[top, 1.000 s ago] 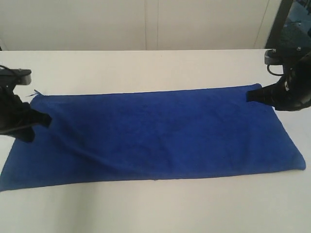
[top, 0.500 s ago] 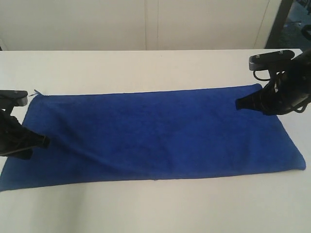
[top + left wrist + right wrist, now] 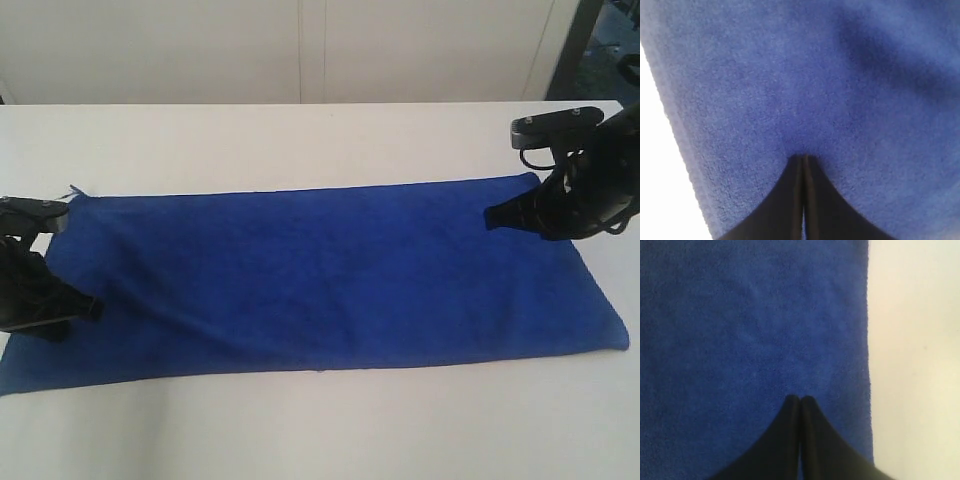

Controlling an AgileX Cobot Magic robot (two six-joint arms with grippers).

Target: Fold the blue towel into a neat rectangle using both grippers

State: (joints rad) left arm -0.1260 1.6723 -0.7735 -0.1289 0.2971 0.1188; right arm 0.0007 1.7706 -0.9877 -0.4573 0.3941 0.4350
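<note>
The blue towel (image 3: 330, 280) lies spread as a long rectangle on the white table (image 3: 300, 140), with a shallow diagonal wrinkle in its left half. My left gripper (image 3: 97, 308) is over the towel's left end, near the short edge, shut with nothing between its fingers. In the left wrist view its tips (image 3: 803, 157) rest against the fuzzy cloth (image 3: 840, 75). My right gripper (image 3: 490, 215) hovers over the towel's far right corner area, also shut and empty. The right wrist view shows its closed tips (image 3: 800, 398) above the cloth (image 3: 740, 315), beside the hem.
Bare white tabletop (image 3: 915, 340) surrounds the towel on all sides. A pale panelled wall (image 3: 310, 50) stands behind the table. A dark frame post (image 3: 578, 40) rises at the far right corner.
The left gripper has slid along the towel's left end toward the near edge. The right gripper shifted slightly inward over the far right corner, then held still. The towel has not moved.
</note>
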